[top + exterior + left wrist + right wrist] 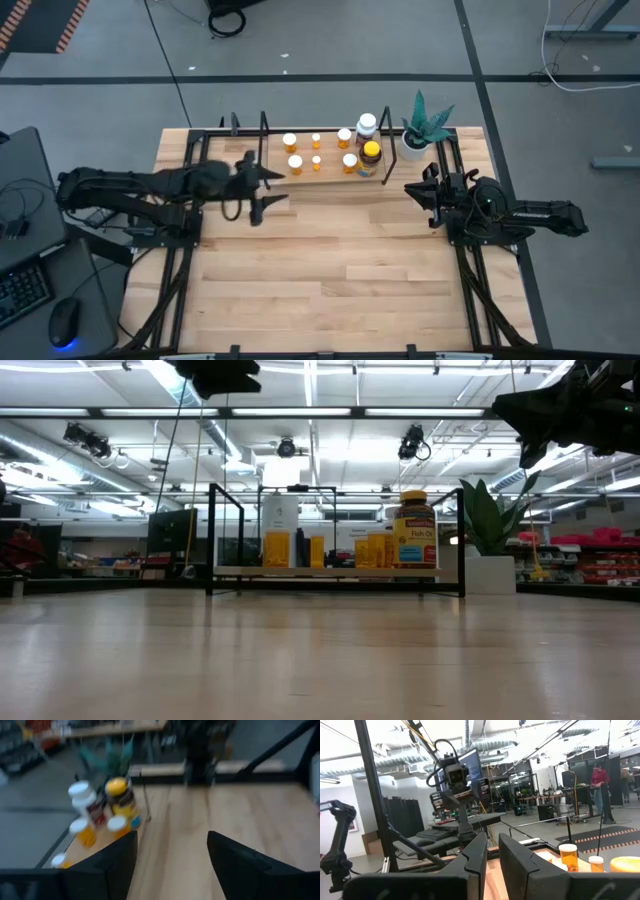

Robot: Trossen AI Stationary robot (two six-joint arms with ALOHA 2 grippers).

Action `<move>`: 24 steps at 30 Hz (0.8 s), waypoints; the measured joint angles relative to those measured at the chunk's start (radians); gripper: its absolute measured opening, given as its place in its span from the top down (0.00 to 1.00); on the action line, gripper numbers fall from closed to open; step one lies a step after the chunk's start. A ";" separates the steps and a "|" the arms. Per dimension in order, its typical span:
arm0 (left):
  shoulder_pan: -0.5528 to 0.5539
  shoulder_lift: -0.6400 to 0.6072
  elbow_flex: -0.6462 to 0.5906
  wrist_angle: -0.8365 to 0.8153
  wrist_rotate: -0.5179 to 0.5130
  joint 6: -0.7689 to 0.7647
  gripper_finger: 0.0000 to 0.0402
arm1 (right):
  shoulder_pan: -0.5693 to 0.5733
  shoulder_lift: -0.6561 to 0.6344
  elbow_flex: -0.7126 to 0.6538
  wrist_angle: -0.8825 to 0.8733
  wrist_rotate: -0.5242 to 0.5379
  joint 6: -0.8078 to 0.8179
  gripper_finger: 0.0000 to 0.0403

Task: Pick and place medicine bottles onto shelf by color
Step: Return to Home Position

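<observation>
The shelf (pixel 330 175), a light board in a black wire frame, stands at the table's far side. On it stand several small orange bottles with white caps (pixel 295 162), a larger white bottle (pixel 367 125) and a dark amber bottle with a yellow lid (pixel 371 155). They also show in the low view (pixel 415 530) and the left wrist view (pixel 120 795). My left gripper (pixel 283 185) is open and empty, just off the shelf's near left side, its fingers (pixel 115 865) pointing toward the table's right. My right gripper (pixel 408 190) hovers right of the shelf, its fingers close together (pixel 493 845).
A white pot with a green plant (pixel 425 130) stands at the shelf's right end, beside the white bottle. Black frame rails (pixel 180 260) run along the table's left and right sides. The bare wooden tabletop (pixel 330 270) spreads out on the near side of the shelf.
</observation>
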 joint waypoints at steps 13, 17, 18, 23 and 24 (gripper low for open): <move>-0.089 -0.284 -0.450 0.357 -0.002 -0.059 0.52 | 0.000 0.000 0.000 0.000 0.000 0.000 0.86; -0.089 -0.378 -0.553 0.442 -0.003 -0.076 0.56 | 0.000 0.000 0.000 0.000 0.000 0.000 0.86; -0.088 -0.401 -0.580 0.473 -0.003 -0.076 0.57 | 0.000 0.000 0.000 0.000 0.000 0.000 0.86; -0.086 -0.530 -0.688 0.503 -0.006 -0.111 0.61 | 0.000 0.000 0.000 0.000 0.000 0.000 0.86; -0.086 -0.564 -0.713 0.506 -0.006 -0.121 0.61 | 0.000 0.000 0.000 0.000 0.000 0.000 0.86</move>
